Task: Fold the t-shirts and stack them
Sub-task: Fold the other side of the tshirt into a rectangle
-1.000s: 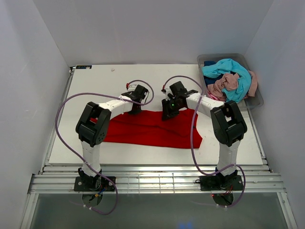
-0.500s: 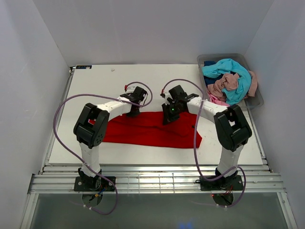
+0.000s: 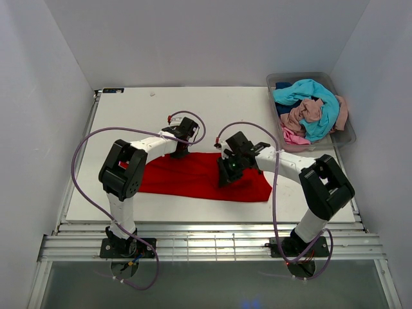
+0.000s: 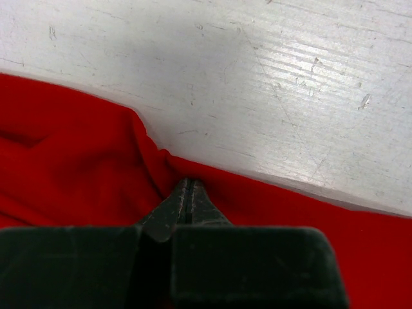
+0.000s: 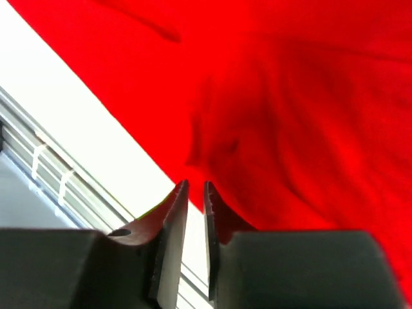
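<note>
1. Top external view: the red t-shirt [image 3: 193,177] lies spread as a wide band across the near half of the counter [image 3: 141,112], between both arms. The other t-shirts [image 3: 308,106] sit heaped in the grey bin [image 3: 349,138] at the far right corner, well apart from it.
2. My left gripper [image 3: 181,152] is at the shirt's far edge. On its wrist camera the jaws are pressed together, and the cloth puckers into their tips, so I read it as pinching a small tuck of that hem.
3. My right gripper [image 3: 223,179] sits low over the shirt's near right part. Its wrist camera shows the jaws a slim gap apart at the near hem, with no cloth visible between them.
4. Handling, as I judge it: thin, light, limp fabric that will drape and wrinkle, and will drag on the counter rather than slide as a sheet.
5. Best hold is on a hem or corner, one gripper at each end of the same edge, so the fold carries over evenly.
</note>
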{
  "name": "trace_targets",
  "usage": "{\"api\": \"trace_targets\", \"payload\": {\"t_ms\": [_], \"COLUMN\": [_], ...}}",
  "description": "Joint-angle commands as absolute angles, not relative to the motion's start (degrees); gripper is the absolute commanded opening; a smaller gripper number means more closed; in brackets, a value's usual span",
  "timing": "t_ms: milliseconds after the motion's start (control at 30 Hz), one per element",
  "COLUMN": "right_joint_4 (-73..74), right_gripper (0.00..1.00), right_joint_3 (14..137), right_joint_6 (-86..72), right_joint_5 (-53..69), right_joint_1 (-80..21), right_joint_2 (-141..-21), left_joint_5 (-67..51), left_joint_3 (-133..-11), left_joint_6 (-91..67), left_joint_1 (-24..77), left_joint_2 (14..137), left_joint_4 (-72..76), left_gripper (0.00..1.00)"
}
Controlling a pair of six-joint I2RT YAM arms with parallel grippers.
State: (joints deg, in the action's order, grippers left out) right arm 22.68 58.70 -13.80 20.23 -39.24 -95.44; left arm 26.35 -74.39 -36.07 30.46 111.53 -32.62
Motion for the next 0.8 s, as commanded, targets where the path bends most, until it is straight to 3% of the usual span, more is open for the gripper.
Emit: {"api": "trace_targets", "payload": {"t_ms": [0,67,300,400,567,767], "right_joint_4": [22.0,22.7,26.8,27.5,27.3,27.3], "right_gripper": [0.29,0.36,0.38,0.33,0.1,0.08], "right_joint_3": [58.1,58.6,64.2,66.6,66.7,67.2], "right_joint_6": [-13.9,-13.5,-13.8,-14.8,-16.3,-14.1], "right_joint_5": [24.3,24.3,11.6,5.0,-3.6,-5.8], "right_joint_1": [-40.8,-41.4,-41.3,-40.7,-38.4,-37.5], "right_joint_2": [-93.9,-93.9,-89.9,-88.8,-90.3,-96.7], "left_joint_5": [25.9,25.8,26.5,26.9,26.6,26.7], "left_joint_3": [-73.7,-73.9,-74.1,-73.9,-74.0,-73.7], "left_joint_6": [-36.3,-36.2,-35.6,-35.2,-35.1,-34.9], "left_joint_1": [30.4,30.3,30.4,30.3,30.4,30.4], "left_joint_2": [109.6,109.5,108.9,108.5,108.2,107.6], "left_joint_4": [-35.2,-35.2,-35.2,-35.3,-35.3,-35.5], "left_gripper": [0.0,0.0,0.0,0.0,0.0,0.0]}}
